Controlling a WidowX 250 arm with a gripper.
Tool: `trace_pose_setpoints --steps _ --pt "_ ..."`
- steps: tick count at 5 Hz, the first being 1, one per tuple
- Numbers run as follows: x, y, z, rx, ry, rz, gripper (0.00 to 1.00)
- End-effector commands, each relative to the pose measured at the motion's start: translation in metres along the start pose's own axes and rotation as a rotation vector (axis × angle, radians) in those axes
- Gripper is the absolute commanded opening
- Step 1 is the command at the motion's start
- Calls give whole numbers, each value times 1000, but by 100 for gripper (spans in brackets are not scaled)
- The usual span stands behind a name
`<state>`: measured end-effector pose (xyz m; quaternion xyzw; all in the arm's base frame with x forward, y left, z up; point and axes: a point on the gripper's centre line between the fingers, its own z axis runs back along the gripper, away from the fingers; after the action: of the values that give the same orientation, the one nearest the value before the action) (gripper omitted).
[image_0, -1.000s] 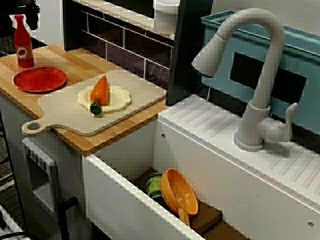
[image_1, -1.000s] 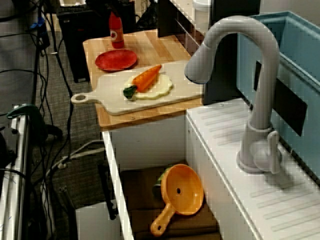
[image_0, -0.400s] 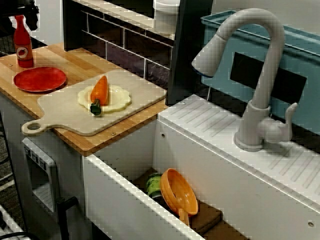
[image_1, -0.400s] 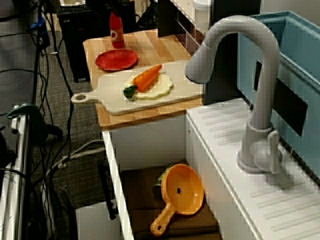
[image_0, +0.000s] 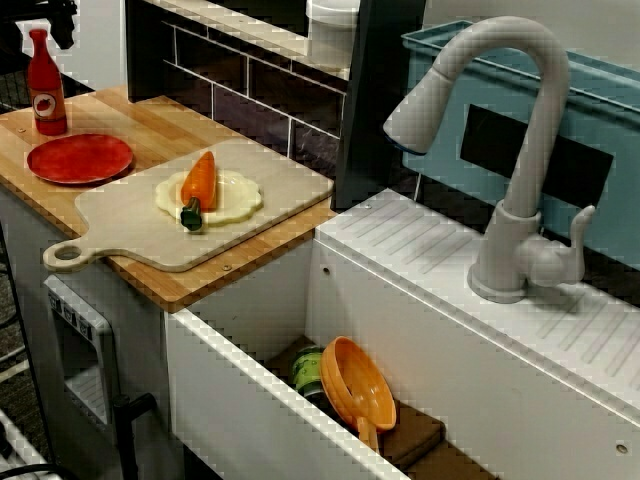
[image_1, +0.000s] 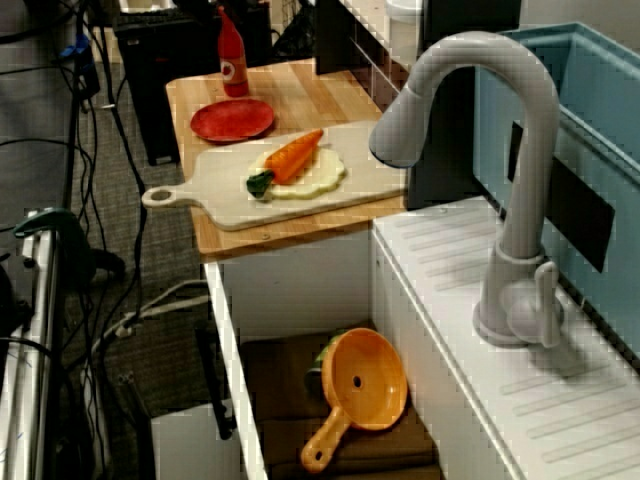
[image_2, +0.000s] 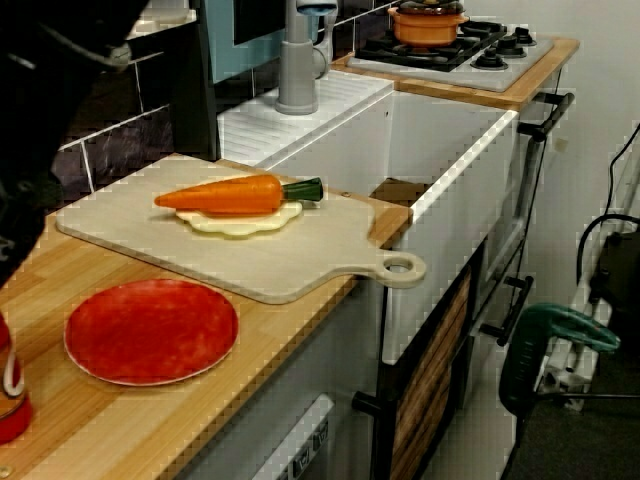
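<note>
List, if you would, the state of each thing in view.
Carrot: lying on the dough round.
Red plate: empty.
Red bottle: upright.
Orange strainer: tilted in the sink.
Faucet: no water running.
Orange pot: lidded, on the stove.
Pincer: above the red bottle, jaws unclear.

arm (image_2: 45, 110): dark blur, fingers unseen | red bottle (image_2: 10, 400): cut by edge | green can (image_0: 308, 370): half-hidden behind strainer (image_0: 362, 385)
</note>
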<state>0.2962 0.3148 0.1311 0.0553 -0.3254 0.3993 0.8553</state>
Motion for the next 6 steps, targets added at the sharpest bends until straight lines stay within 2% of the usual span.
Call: trace_pose_setpoints --steps 1,4,5,6 --pt "25 -2 12 13 -99 -8 100" --pt "29 -3 -2 35 -108 -5 100" --pt "27 -3 -3 39 -101 -13 95" --pt "27 -4 -3 36 -87 -11 0"
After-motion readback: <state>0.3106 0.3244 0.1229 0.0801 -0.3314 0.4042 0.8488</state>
